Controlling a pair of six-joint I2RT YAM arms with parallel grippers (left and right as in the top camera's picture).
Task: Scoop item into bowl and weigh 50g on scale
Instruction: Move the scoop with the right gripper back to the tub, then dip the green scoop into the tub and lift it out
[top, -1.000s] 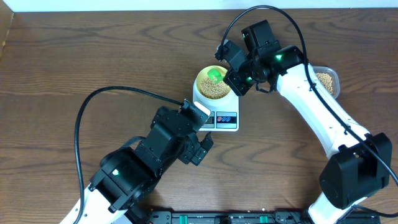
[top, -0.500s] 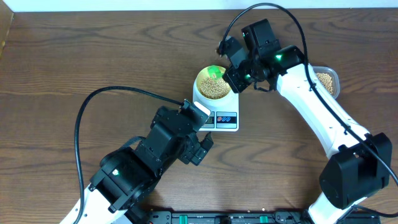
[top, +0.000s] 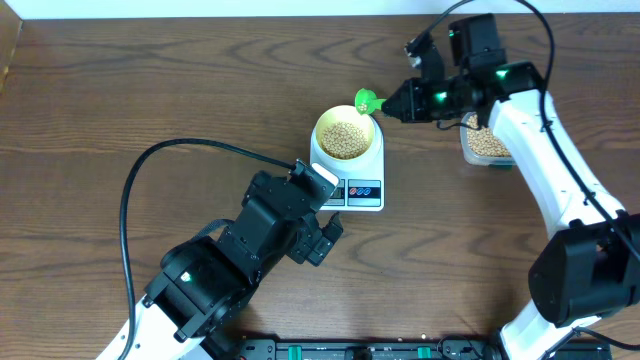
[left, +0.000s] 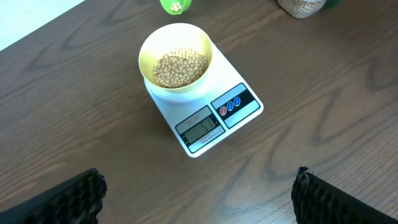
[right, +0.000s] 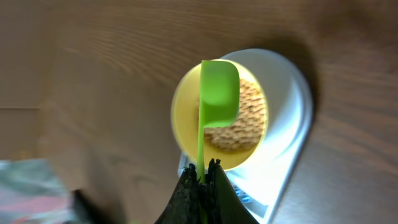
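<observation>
The pale yellow bowl (top: 319, 135) stands on the white scale (top: 372, 165), about half full of tan beans (top: 346, 138). My right gripper (top: 392, 104) is shut on the thin handle of a green scoop (top: 367, 100), which hovers just past the bowl's far right rim. In the left wrist view the scoop (left: 175, 5) has a few beans in it. In the right wrist view the scoop (right: 219, 92) hangs over the bowl (right: 180, 124), with the right gripper (right: 203, 171) pinching its handle. My left gripper (left: 202, 205) is open over bare wood in front of the scale (left: 217, 71), holding nothing.
A clear plastic tub (top: 485, 143) of beans sits right of the scale, partly under my right arm. The scale's grey display (left: 200, 129) and three small buttons (left: 230, 106) face my left arm. A black cable (top: 170, 150) loops over the table's left half.
My right gripper has carried the green scoop up and rightward, off the middle of the bowl to beyond its far right rim, uncovering the beans. The left arm has stayed still.
</observation>
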